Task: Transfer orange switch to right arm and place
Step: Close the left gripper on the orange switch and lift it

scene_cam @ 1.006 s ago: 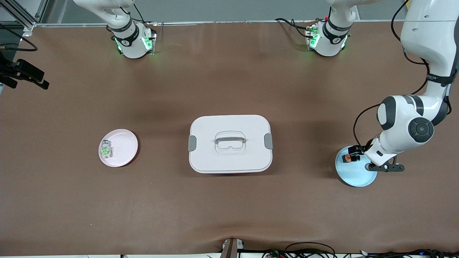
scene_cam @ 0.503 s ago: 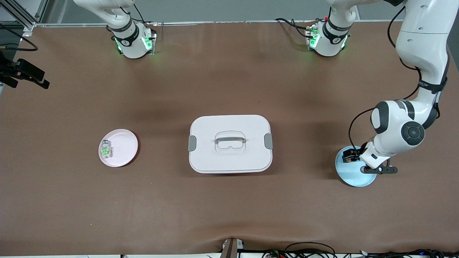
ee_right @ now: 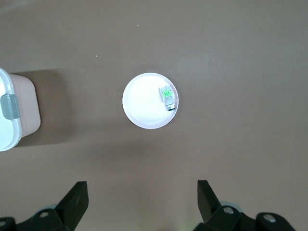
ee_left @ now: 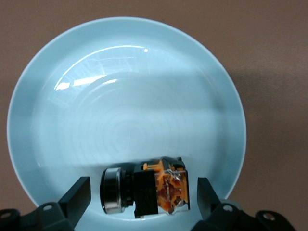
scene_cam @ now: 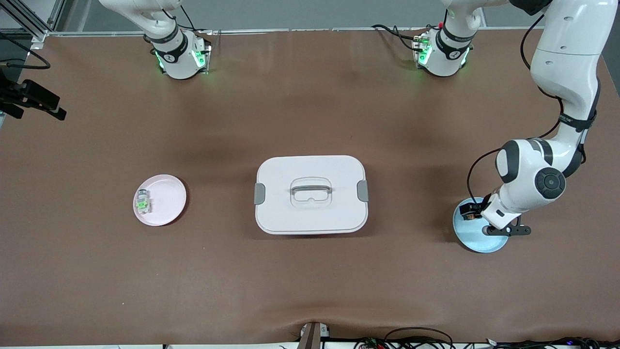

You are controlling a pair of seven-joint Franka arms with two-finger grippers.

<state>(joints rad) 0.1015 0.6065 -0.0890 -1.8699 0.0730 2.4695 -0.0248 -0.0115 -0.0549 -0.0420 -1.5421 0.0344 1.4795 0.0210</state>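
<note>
The orange switch [ee_left: 147, 191] lies on its side in the blue plate [ee_left: 57, 120], close to the rim. In the left wrist view its long axis runs crosswise between the two fingers of the left tool [ee_left: 140, 197]: a silver-ringed round end points at one finger [ee_left: 77, 196], a black middle block follows, and the orange-lit part points at the other finger. The fingers stand apart on either side of the switch with bare plate showing between each finger and the switch, so the tool is spread and grips nothing.

In the front view the blue plate [scene_cam: 472, 240] sits on the table [scene_cam: 310, 281] toward the left arm's end, and the left arm's wrist covers part of it. There the switch [scene_cam: 468, 212] shows only as a speck of orange at the plate's edge; the tool's black fingers show there as a dark block over it.

The right arm waits high over the table. Its wrist view looks down past the spread fingers of the right tool [ee_right: 140, 197] on the pink plate [ee_right: 144, 106], which holds a pale switch [ee_right: 167, 97] with a green light, and on a corner of the white lidded box [ee_right: 9, 113]. In the front view the box [scene_cam: 310, 194] stands mid-table between the two plates, and the pink plate [scene_cam: 164, 201] is toward the right arm's end.
</note>
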